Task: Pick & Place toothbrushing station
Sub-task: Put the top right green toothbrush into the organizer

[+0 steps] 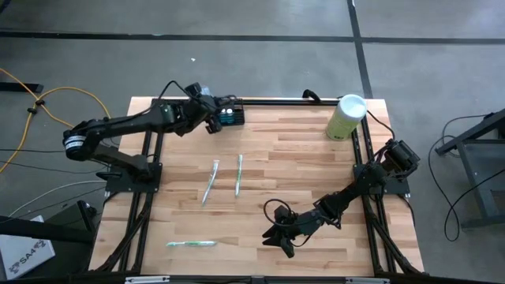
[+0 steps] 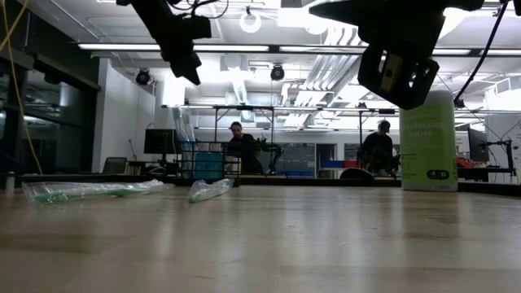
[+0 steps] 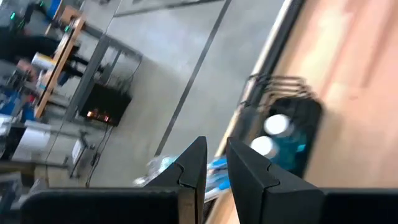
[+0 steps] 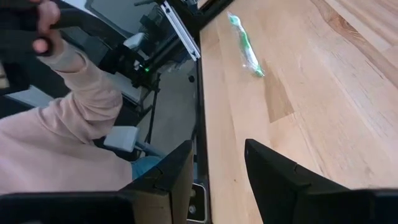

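We find our left end effector (image 1: 211, 117) at the far edge of the surface (image 1: 300, 158), its fingers (image 3: 193, 168) drawn nearly together with only a thin gap and nothing between them. Just beyond it sits the toothbrushing station (image 1: 231, 117), a small black holder by the rail at that far edge; in the left wrist view it (image 3: 287, 134) shows pale round shapes and a blue patch on its face. We judge the step in hand to be the move away from the holder, where wrapped toothbrushes already stand: the holder is not gripped, and the fingers look too close together to take it. The next move calls for us to go back over the table toward the toothbrushes mid-surface, leaving the holder where it is. Our right end effector (image 1: 280, 237) waits low near the front edge, fingers spread and empty. Outward lie two wrapped toothbrushes (image 1: 225, 177) mid-surface, a third (image 1: 190, 244) near the front, and a pale green cylinder (image 1: 347, 117) at the far right corner.
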Robot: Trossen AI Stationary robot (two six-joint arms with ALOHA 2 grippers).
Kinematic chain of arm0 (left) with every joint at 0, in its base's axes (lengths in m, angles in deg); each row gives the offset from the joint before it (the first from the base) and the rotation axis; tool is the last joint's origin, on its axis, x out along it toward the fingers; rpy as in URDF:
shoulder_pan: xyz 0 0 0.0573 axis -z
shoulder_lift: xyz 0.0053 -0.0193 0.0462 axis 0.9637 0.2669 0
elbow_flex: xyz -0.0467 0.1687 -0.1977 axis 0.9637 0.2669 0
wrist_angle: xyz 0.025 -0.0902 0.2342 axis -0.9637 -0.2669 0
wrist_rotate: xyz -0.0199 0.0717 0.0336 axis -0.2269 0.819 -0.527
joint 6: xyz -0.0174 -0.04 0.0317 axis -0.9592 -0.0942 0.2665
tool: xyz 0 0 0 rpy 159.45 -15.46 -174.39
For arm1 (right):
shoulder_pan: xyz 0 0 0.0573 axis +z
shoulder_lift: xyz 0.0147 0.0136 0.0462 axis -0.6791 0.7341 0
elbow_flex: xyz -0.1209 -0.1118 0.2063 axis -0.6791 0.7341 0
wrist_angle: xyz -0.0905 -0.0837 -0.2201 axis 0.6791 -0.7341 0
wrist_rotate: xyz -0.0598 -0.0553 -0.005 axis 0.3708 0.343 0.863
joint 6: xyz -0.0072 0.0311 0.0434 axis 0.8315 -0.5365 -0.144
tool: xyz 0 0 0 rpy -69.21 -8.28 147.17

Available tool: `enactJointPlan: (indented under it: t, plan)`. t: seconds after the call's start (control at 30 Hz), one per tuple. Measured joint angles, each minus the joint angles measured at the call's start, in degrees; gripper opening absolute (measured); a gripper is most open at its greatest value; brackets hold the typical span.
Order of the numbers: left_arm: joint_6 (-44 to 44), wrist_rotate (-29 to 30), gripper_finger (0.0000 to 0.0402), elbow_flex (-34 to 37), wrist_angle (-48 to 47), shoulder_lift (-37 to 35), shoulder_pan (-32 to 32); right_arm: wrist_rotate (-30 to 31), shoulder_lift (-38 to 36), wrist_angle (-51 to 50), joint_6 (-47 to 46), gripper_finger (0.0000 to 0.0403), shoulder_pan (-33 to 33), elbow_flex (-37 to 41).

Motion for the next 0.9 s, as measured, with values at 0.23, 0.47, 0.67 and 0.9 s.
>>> enactJointPlan:
  t: [0.23,0.47,0.67,0.9]
  plan:
    - [-7.0,0.0,0.0056,0.0,0.0,0.0,9.1,0.0,0.0,-4.4,6.5,0.0137,-2.6,0.0]
    - [-12.9,0.1,0.0056,0.0,-0.4,-0.2,16.4,-3.6,0.0,-11.6,11.6,0.0137,-6.3,0.0]
    - [-17.7,0.3,0.0056,0.0,-5.1,-1.0,21.4,-6.9,0.0,-15.3,13.8,0.0137,-8.8,0.0]
    - [-26.8,-0.2,0.0056,0.0,-13.0,-7.1,28.8,-15.1,0.0,-15.4,17.6,0.0137,-12.4,0.0]
